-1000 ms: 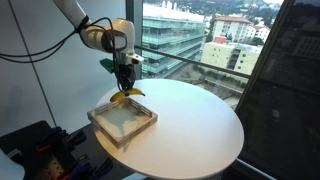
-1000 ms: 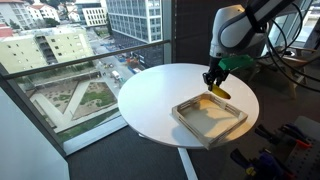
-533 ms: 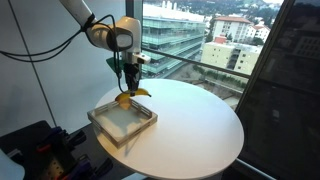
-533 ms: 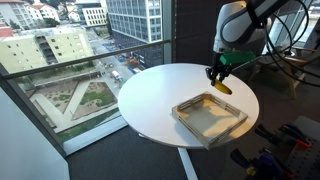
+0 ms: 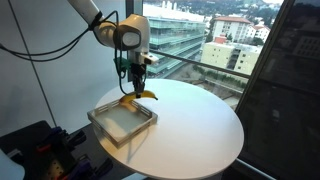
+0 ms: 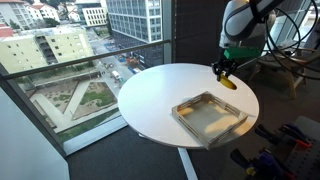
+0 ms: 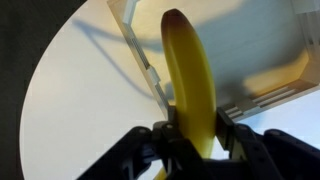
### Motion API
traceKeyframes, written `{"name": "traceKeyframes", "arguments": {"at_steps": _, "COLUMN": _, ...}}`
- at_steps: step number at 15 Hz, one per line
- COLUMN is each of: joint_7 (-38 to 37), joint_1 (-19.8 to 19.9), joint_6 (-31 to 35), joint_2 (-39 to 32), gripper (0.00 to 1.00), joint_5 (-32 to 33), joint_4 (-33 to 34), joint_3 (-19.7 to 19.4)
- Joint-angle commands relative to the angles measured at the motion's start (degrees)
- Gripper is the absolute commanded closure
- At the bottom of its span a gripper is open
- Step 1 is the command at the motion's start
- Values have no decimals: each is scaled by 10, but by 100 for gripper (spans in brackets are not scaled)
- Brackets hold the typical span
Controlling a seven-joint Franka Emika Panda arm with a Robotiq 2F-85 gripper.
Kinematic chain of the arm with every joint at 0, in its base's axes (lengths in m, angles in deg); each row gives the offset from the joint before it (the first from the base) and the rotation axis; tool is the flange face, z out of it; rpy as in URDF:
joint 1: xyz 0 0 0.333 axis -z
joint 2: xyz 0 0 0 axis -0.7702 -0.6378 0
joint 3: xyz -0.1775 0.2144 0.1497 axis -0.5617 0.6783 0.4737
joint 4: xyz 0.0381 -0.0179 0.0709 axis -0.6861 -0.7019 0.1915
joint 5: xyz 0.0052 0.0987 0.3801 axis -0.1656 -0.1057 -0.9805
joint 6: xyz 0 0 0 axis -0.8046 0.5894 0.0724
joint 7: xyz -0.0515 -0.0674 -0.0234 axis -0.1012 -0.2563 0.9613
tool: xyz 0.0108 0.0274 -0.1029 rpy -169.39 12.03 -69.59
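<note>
Above the rim of the tray [image 5: 105,130] on the desk [image 5: 195,125], with fingers [image 7: 248,152] pinching the banana [image 7: 190,80] around its middle, move slowly, squeeze firmly without bruising, and hold the hanging fruit clear of the tray wall.

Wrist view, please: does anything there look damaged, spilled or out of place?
Nothing stands out. The hand is shut on an intact yellow banana above a corner of the wooden tray, which lies flat on the white table.
</note>
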Motion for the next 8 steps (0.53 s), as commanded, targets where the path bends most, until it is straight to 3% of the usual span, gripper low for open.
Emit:
{"name": "traceKeyframes", "arguments": {"at_steps": 1, "joint_7": -11, "joint_1": 13, "joint_6": -27, "joint_2": 4, "gripper": 85, "joint_5": -5, "joint_4": 20, "joint_3": -8}}
{"name": "traceKeyframes", "arguments": {"at_steps": 8, "joint_7": -11, "joint_1": 29, "joint_6": -21, "joint_2": -6, "gripper": 85, "joint_5": 0, "joint_4": 38, "joint_3": -24}}
